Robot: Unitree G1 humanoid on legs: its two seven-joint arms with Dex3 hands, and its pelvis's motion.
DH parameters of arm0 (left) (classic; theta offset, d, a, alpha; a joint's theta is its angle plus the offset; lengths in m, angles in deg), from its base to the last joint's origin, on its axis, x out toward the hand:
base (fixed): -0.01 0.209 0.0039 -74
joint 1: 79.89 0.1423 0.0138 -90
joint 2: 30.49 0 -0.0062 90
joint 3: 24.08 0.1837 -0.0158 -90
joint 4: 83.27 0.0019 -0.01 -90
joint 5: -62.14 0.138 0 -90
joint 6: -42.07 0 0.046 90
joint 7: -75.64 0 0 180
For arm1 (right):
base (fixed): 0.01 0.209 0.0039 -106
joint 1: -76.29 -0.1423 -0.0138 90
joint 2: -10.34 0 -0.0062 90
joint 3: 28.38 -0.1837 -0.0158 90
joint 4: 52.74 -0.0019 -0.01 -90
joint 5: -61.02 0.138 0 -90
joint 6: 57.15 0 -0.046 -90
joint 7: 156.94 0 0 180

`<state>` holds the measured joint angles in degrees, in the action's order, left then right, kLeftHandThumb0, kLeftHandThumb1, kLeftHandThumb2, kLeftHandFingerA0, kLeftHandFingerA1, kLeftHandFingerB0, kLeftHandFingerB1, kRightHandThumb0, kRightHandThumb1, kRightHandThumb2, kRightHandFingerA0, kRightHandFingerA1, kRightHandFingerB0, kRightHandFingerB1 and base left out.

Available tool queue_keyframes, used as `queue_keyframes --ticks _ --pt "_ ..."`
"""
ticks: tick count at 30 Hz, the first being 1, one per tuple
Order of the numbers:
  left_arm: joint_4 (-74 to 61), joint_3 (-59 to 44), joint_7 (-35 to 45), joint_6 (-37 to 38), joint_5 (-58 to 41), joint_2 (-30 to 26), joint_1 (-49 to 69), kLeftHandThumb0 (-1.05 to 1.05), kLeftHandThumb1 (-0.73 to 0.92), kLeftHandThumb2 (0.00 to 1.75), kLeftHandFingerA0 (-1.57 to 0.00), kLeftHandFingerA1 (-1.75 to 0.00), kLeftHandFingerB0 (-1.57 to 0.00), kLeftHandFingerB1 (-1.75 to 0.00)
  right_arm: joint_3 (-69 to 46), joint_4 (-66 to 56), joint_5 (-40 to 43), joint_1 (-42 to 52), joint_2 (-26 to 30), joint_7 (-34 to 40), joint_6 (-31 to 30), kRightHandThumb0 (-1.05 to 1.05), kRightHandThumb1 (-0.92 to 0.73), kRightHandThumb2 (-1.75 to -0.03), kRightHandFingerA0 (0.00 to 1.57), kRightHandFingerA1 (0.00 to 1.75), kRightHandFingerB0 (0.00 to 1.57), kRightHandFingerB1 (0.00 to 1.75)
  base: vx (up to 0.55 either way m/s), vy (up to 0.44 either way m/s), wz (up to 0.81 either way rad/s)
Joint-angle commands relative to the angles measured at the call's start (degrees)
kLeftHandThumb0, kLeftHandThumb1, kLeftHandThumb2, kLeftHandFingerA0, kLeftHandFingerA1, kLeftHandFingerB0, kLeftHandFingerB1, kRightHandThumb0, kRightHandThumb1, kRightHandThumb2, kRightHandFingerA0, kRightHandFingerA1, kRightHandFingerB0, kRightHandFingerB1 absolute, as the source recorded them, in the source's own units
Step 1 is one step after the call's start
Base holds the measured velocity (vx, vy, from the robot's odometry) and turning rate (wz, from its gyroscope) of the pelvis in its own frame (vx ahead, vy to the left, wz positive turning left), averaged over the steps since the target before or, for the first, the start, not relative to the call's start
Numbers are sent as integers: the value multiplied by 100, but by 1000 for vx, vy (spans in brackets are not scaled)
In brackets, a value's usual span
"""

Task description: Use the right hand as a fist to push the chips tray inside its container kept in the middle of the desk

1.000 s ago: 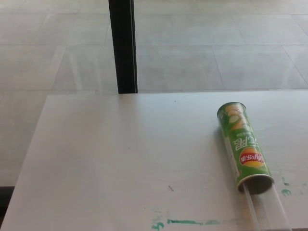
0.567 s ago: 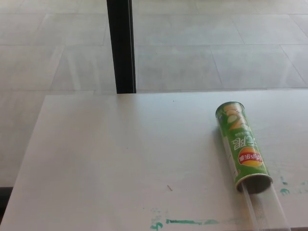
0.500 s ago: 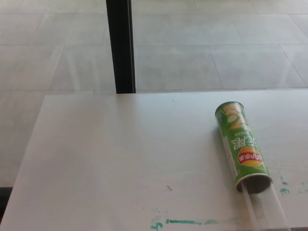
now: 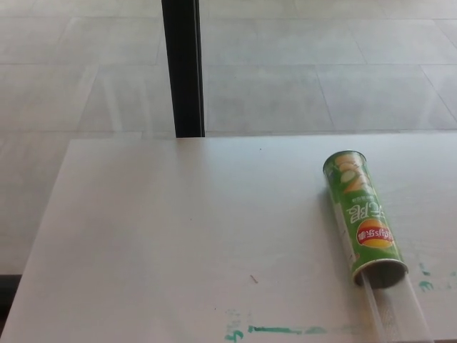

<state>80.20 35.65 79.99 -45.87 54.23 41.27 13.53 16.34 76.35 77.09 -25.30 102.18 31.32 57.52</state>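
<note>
Neither of my hands shows in the head view, so I cannot tell whether my right hand is clenched or released. The green chips container (image 4: 362, 219) lies on its side at the right of the white bench (image 4: 178, 236), its closed end away from me and its open mouth toward me. The clear chips tray (image 4: 394, 309) sticks out of that mouth and runs to the bottom edge, with green marks (image 4: 275, 330) on the bench to its left.

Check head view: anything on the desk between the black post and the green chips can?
Nothing. The desk is bare between the black post and the chips can.
</note>
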Motion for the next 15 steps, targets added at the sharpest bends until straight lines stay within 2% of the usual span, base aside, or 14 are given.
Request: queue_keyframes --ticks 1,2,3,4,6,9,11,12,13,15 --pt "45 68 -15 -56 -39 -163 28 -70 92 72 -55 -62 -45 -50 565 -2318 -125 607 -574 51 122 -79 -90 -68 77 116 32 66 0 0 0" --pt "25 61 8 -85 -55 -187 12 -69 92 72 -56 -62 -43 -50 678 -2622 -8 745 -665 -140 134 -80 -67 -104 87 106 36 67 0 0 0" --pt "16 60 18 -97 -63 -198 5 -69 92 72 -56 -62 -43 -50 729 -2773 43 814 -707 -216 123 -80 -67 -104 87 106 36 67 0 0 0" --pt "12 34 25 -64 -94 -175 16 -69 92 71 -55 -63 -42 -50 818 -3102 0 912 -784 -144 -37 -83 -85 -66 86 109 40 66 0 0 0" --pt "39 -3 15 -98 -130 -172 2 -69 92 71 -57 -68 -43 -50 1094 -3545 5 1162 -869 -363 -117 -81 -87 -66 84 111 38 63 0 0 0" --pt "20 58 16 -50 -70 -173 26 -69 92 73 -56 -66 -45 -52 1533 -4290 126 1621 -955 -671 -394 -90 -82 -64 88 109 37 65 0 0 0" --pt "22 62 37 -26 -66 -193 22 -70 92 72 -54 -66 -44 -51 1839 -4595 151 1886 -999 -936 -262 -87 -83 -65 85 111 39 63 0 0 0" --pt "25 33 50 -54 -100 -197 4 -70 92 72 -54 -66 -44 -51 1924 -4619 143 1941 -982 -1059 -149 -87 -83 -65 85 111 39 63 0 0 0" --pt "46 16 -3 -70 -111 -193 -17 -70 92 70 -59 -67 -48 -52 2250 -4994 -47 2294 -847 -1288 -251 -90 -86 -66 84 112 43 65 0 0 0" --pt "68 16 -32 -50 -102 -184 0 -70 92 70 -59 -66 -47 -51 2524 -5325 -154 2659 -665 -1513 -389 -90 -86 -66 83 111 42 66 0 0 0"
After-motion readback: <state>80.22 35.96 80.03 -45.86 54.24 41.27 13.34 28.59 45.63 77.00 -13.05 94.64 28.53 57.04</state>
